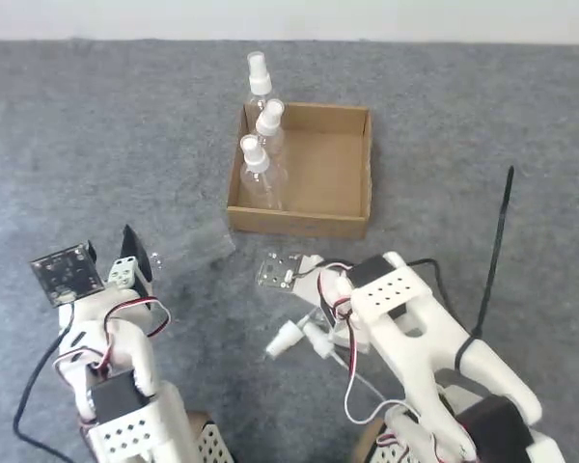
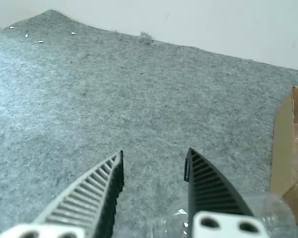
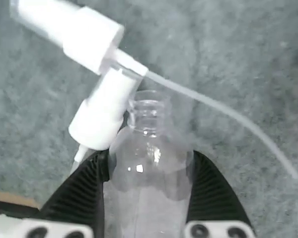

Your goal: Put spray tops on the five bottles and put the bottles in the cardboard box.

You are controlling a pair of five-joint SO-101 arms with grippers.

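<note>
My right gripper (image 3: pixel 149 157) is shut on a clear bottle (image 3: pixel 148 173) with an open, topless neck. Two white spray tops (image 3: pixel 84 34) (image 3: pixel 102 116) with long tubes lie on the carpet just beyond that neck, and also show as spray tops (image 1: pixel 299 338) in the high view beside the right gripper (image 1: pixel 314 285). My left gripper (image 2: pixel 155 153) (image 1: pixel 140 253) hangs open over the carpet. Another clear topless bottle (image 1: pixel 195 249) lies next to it. The cardboard box (image 1: pixel 338 174) holds two bottles with spray tops (image 1: pixel 270 125) (image 1: pixel 256 164).
A third capped bottle (image 1: pixel 259 77) stands at the box's far left corner; I cannot tell whether it is inside or behind. The box's corner (image 2: pixel 285 148) is close to the left gripper. Grey carpet (image 1: pixel 77 145) covers the table. A black cable tie (image 1: pixel 497 251) sticks up from the right arm.
</note>
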